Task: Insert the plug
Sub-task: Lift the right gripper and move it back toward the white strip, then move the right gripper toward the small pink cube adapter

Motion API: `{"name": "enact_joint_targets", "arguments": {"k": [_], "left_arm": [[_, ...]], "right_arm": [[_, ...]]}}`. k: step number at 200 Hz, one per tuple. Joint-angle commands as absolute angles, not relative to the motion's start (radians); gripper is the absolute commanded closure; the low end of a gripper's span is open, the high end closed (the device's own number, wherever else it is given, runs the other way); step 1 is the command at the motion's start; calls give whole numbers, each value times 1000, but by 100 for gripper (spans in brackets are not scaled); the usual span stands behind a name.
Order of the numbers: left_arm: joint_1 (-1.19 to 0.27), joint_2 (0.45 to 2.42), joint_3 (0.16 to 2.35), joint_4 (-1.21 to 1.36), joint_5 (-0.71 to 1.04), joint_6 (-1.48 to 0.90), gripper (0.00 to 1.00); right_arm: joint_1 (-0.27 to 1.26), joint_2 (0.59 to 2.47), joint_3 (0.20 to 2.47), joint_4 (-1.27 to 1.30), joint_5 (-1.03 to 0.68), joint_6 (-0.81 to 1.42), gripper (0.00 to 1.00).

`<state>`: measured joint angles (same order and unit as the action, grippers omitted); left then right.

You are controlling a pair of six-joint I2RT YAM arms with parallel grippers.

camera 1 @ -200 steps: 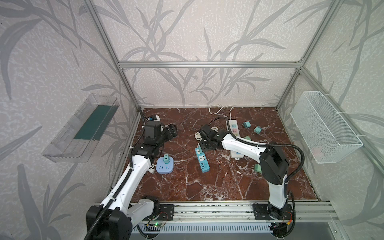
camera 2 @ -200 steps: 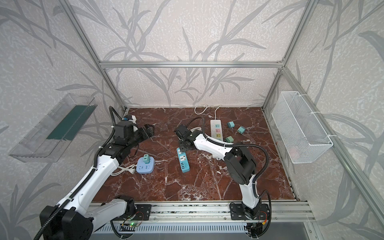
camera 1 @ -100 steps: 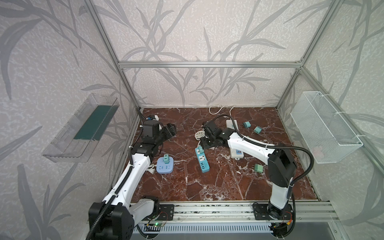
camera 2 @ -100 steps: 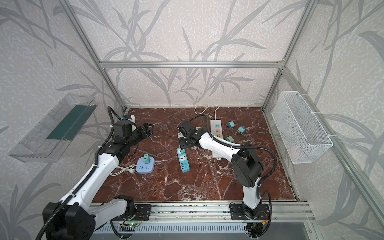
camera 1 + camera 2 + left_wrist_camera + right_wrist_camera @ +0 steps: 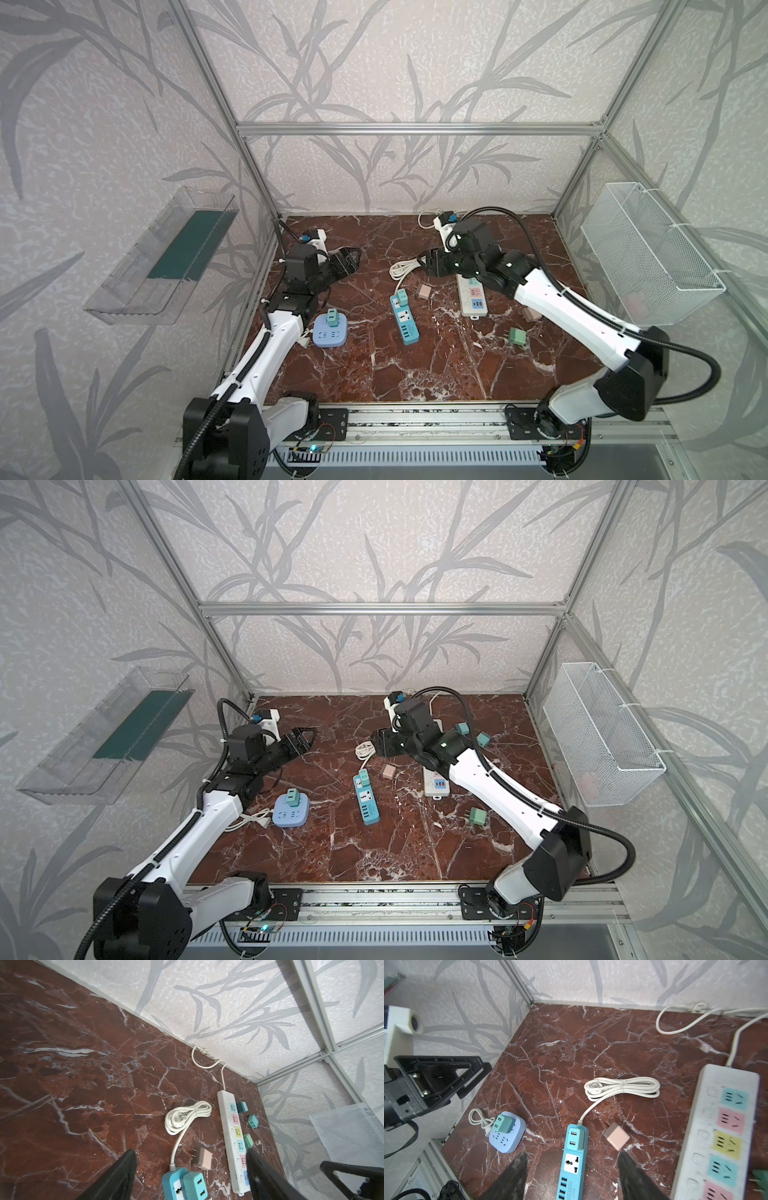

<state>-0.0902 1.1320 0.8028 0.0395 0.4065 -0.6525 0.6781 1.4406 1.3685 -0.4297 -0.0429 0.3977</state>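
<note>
teal strip (image 5: 406, 326): flat on the counter (image 5: 415, 374), about mid; cord end toward the coiled white cord (image 5: 623, 1088).
teal plug (image 5: 574, 1136): seated in teal strip's end socket, right by the cord exit; usb ports face up.
pink plug (image 5: 616, 1138): loose on its side on counter, prongs bare, betw teal strip and white strip (image 5: 471, 297); just beside teal plug, not touching.
l pincer (image 5: 190, 1153): fingers spread wide, nothing betw them; at left side of counter, behind round blue hub (image 5: 329, 334), well apart from both strips.
r pincer (image 5: 572, 1155): fingers spread, empty; near coiled white cord, aimed over teal strip's cord end; no contact seen.
round blue hub: a second teal plug (image 5: 331, 318) stands in it; thin white cord (image 5: 477, 1120) bundled just beside.
white strip: long, right of pink plug; colored socket faces in a row (blue, pink, yellow); its cord runs to rear edge of counter.
green plug (image 5: 516, 336): loose on counter, right of teal strip, prongs showing.
</note>
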Motion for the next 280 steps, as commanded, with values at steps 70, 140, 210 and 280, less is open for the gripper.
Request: {"name": "enact_joint_targets", "arguments": {"k": [70,140,210,280], "left_arm": [[-87,1115,787,168,509,-640,20],[-87,1056,747,238,524,-616,18],[-1,981,814,105,545,-535,10],[-10,1058,817,116,563,-582,16]], "right_arm": [[512,1323,967,-233,-18,425,26],[511,1324,881,-164,-12,494,26],[512,1301,811,-111,-16,496,26],[499,1334,881,-262,39,412,26]]}}
